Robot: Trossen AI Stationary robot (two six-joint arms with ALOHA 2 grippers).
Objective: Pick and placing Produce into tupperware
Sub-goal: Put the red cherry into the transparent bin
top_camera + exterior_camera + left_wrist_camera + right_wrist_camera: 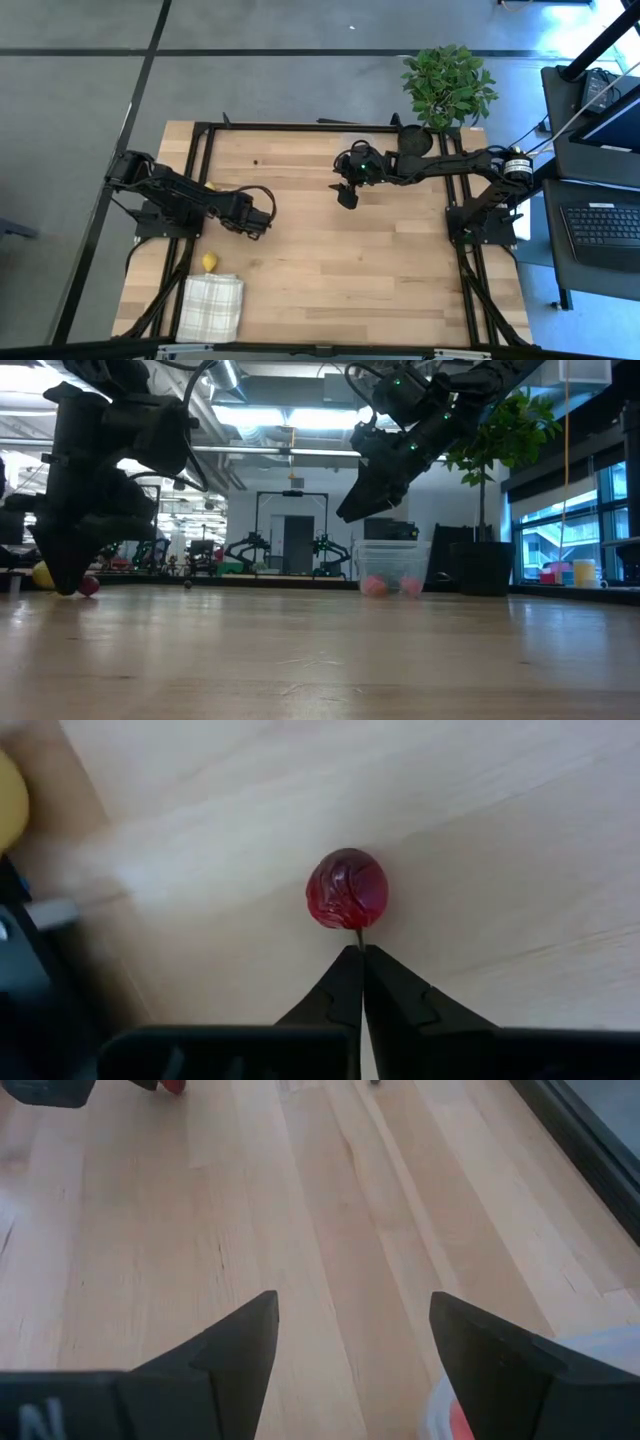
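Produce first: red berry (346, 888) sits on the table (330, 260) right at the tips of my left pincer (361, 956), which is fully closed and seems to pinch only its thin stem. Risk as I judge it: stem slips or snaps on lift, berry rolls off. Lemon (209, 262) lies just beside that pincer. Right pincer (350, 1330) hangs wide open, empty, above the table, tupperware (391, 568) close behind it, pink pieces inside.
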